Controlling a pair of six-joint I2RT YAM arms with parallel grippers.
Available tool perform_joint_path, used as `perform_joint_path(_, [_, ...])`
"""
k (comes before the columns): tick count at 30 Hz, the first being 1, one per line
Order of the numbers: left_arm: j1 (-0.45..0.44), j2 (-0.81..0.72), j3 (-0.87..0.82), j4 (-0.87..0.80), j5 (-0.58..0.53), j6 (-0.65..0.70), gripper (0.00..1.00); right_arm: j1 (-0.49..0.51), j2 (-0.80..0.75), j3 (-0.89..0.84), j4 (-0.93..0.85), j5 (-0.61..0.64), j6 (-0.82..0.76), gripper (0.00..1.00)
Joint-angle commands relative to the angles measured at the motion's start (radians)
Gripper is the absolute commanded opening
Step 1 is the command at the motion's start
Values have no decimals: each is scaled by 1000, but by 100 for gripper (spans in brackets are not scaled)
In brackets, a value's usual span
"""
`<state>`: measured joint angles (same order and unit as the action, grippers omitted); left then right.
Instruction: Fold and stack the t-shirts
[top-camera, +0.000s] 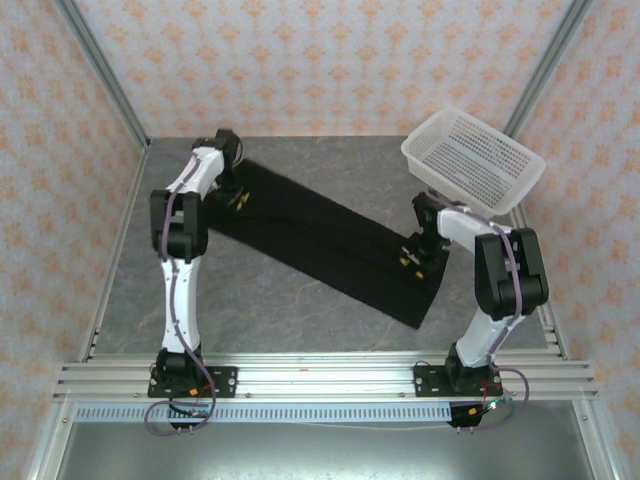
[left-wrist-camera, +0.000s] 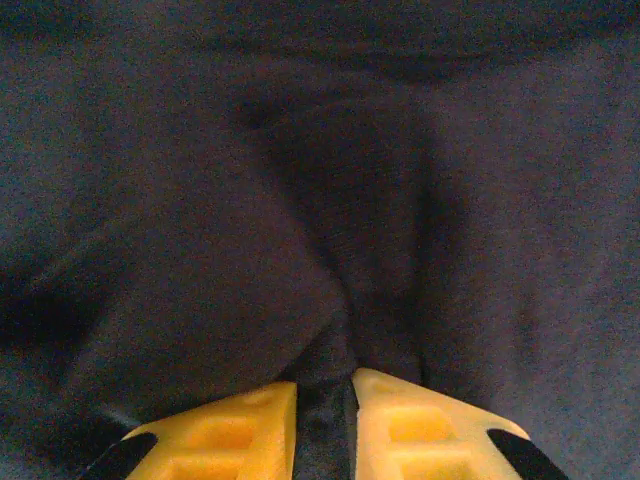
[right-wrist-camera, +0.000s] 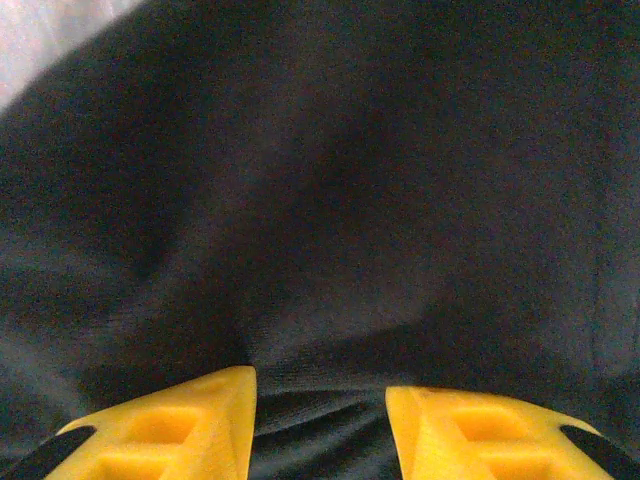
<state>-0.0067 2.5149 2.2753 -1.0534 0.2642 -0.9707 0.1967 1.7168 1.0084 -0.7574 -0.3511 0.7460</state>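
Top external shows the shirt (top-camera: 320, 240) as a long black strip slanting across the desk (top-camera: 250, 310), far left to near right. At its far end the left fingers (left-wrist-camera: 235, 430) are pinched almost together on a tuck of cloth. At the near end the right fingers (right-wrist-camera: 175, 425), wider apart, are opening over the cloth. The risk, I'd say, is that the thin left pinch slips on lifting, or uneven pulls skew the fold.
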Motion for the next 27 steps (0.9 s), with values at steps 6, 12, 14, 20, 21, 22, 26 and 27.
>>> perform_joint_path(6, [-9,383,476,303,194,-142,27,247,-93,-231,203,-202,515,46])
perform_joint_path(12, [-22,225,485,326,138,-36,51,247,-219,-103,22,-89,502,52])
perform_joint_path(14, [-35,119,422,317,111,-21,54,236,-250,-35,-54,-30,435,54])
perform_joint_path(20, [-98,-213,-38,232,43,-109,49,187,-224,103,-6,-3,72,51])
perform_joint_path(21, [-103,-270,-184,301,56,-157,46,179,-194,127,18,-22,-12,49])
perform_joint_path(22, [-109,-323,-314,378,59,-211,43,174,-150,164,29,-41,-94,47])
perform_joint_path(26, [-113,-375,-533,528,46,-360,31,173,33,313,57,-112,-283,39])
perform_joint_path(27, [-113,-363,-535,535,34,-370,30,174,76,342,73,-117,-297,38])
